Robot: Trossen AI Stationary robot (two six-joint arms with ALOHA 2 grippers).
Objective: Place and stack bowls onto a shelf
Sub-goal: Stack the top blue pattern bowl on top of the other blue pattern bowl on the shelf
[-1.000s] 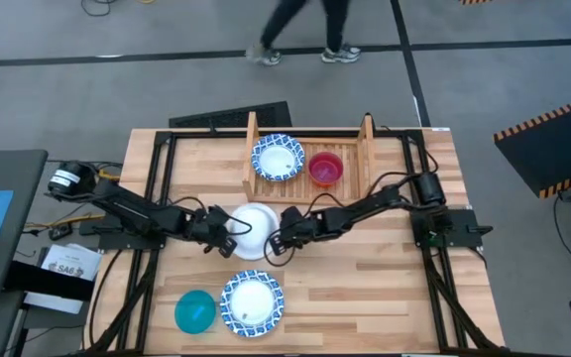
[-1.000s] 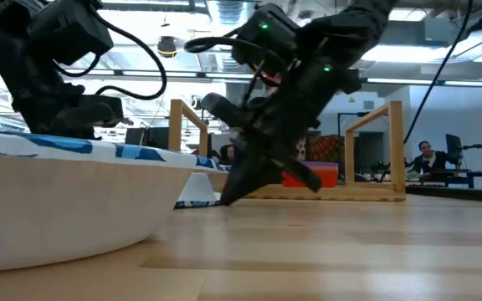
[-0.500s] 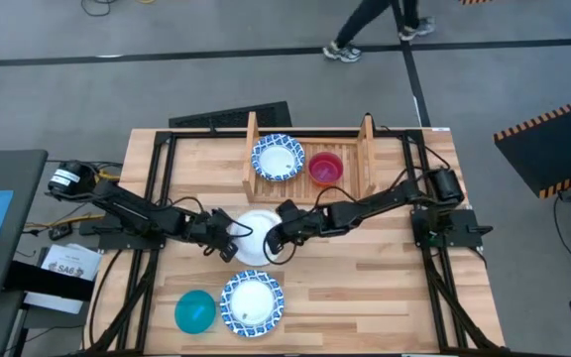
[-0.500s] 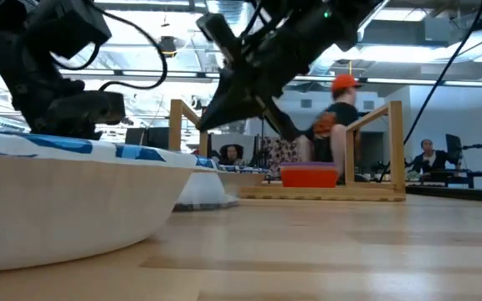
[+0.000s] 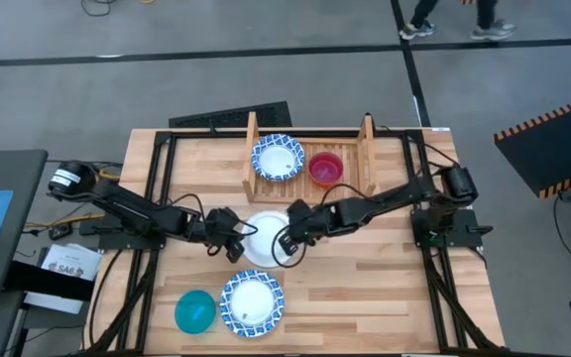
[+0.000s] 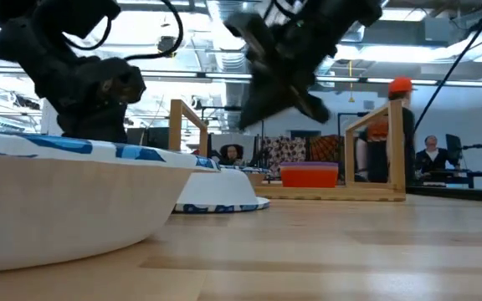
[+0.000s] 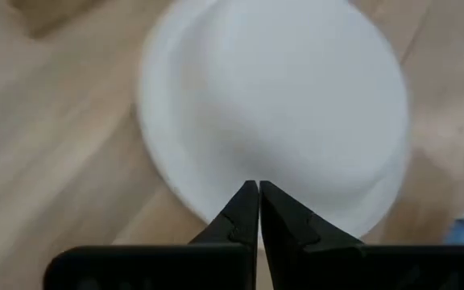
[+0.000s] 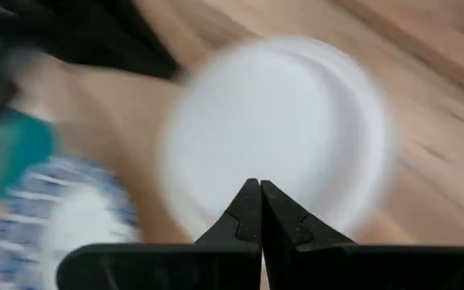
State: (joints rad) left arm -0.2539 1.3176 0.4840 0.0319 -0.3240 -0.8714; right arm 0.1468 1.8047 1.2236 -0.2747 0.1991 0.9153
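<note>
Wooden desk (image 5: 365, 268) under both arms, upside-down white bowl (image 5: 266, 238) at its centre, left claw (image 5: 234, 238) clenched beside it, right claw (image 5: 287, 239) clenched above its rim, shelf (image 5: 310, 159) behind holding patterned bowl (image 5: 278, 157) and red bowl (image 5: 325, 168)

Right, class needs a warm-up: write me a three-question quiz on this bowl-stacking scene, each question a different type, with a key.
1. True or false: the wooden shelf holds a blue-rimmed bowl and a red bowl.
2. Multiple choice: the white bowl between the left gripper and the right gripper lies
A) upright
B) upside down
C) on the shelf
3. Fill in: beside the blue-rimmed bowl at the table's front sits a ____ bowl.

Key
1. True.
2. B: both wrist views show its plain white underside, and the low view shows its rim on the table.
3. Teal.
</note>
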